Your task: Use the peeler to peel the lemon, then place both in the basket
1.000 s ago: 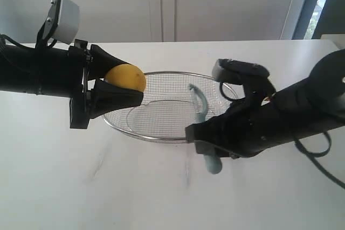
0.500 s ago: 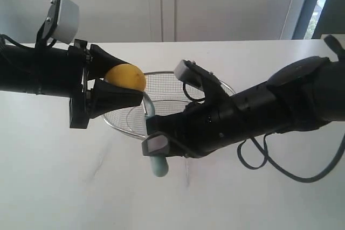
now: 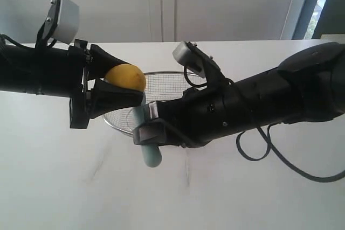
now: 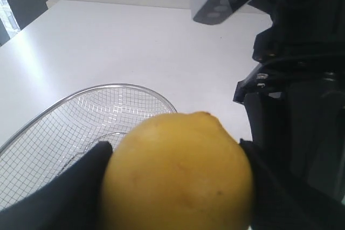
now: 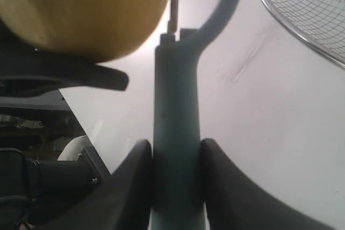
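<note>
Left end effector (image 3: 128, 82), spread wide, clamps the lemon (image 4: 178, 173); right end effector (image 5: 175, 157), narrowly parted, pinches the peeler (image 5: 175, 100).

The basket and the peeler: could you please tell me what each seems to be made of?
Basket: silvery metal wire, judging by the fine see-through mesh and the shiny, thicker rim. Peeler: the handle looks like smooth, matte blue-grey plastic, even in colour; its blade shows too little to judge.

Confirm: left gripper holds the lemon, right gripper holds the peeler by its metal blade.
Not the blade: the right gripper holds the peeler by its handle, per the right wrist view. The left gripper does hold the lemon.
</note>
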`<action>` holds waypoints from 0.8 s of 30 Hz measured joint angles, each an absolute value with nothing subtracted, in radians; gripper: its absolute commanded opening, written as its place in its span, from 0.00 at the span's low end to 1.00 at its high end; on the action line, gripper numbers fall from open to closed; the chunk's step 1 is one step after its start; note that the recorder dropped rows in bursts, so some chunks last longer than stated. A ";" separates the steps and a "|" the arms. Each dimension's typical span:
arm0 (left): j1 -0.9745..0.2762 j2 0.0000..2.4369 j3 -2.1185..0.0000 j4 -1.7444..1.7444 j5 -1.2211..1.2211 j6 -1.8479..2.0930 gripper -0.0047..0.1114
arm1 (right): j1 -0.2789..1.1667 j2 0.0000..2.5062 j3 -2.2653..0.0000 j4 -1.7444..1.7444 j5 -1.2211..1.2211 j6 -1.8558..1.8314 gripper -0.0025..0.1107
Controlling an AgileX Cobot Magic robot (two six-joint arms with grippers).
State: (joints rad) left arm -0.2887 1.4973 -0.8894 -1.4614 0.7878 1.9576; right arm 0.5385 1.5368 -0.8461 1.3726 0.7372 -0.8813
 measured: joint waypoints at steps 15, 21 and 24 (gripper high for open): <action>-0.289 1.497 -0.889 -1.463 0.788 1.958 0.04 | 0.539 1.524 -0.846 1.316 0.714 -0.864 0.02; -0.289 1.497 -0.889 -1.463 0.788 1.958 0.04 | 0.507 1.504 -0.846 1.297 0.714 -0.852 0.02; -0.289 1.497 -0.889 -1.463 0.788 1.958 0.04 | 0.498 1.485 -0.846 1.296 0.719 -0.850 0.02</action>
